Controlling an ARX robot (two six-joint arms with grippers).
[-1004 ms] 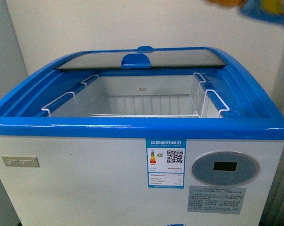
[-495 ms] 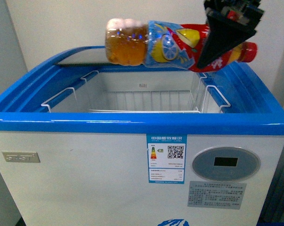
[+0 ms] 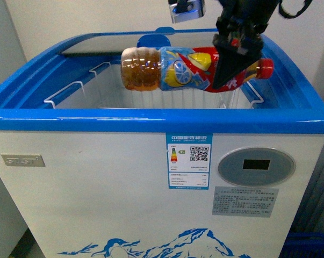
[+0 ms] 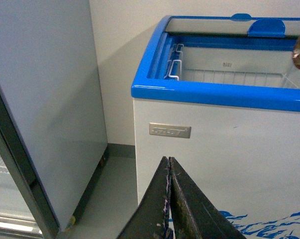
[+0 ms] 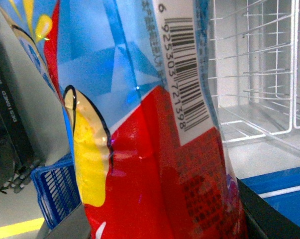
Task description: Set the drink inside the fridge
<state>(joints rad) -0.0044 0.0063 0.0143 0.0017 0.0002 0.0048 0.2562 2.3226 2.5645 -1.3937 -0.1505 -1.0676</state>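
Hanging on its side above the open fridge (image 3: 151,121), the drink (image 3: 167,69) points its red cap toward 3 o'clock and its amber base toward 9 o'clock in the front view. The right gripper (image 3: 226,75) reaches in from 12 o'clock and pinches the bottle across the red end of the label, near the neck, with one dark finger crossing in front. From the right wrist, the label fills most of the picture (image 5: 140,124), and the white wire basket (image 5: 259,74) shows beyond it.

The glass lid (image 3: 108,43) sits at the fridge's 12 o'clock edge, so the opening is clear. The bottle appears to be level with the blue rim or just above it, not down in the basket, though its exact height over the wires is hard to judge.

The left gripper (image 4: 168,199) is low in front of the fridge, at about its 7 o'clock side. Its fingers are pressed together on nothing, and a grey upright cabinet (image 4: 45,99) stands beside it.

By my reading, the carry is nearly over. Lowering the bottle into the basket, letting go and pulling the arm out are left. Closing the lid may follow.
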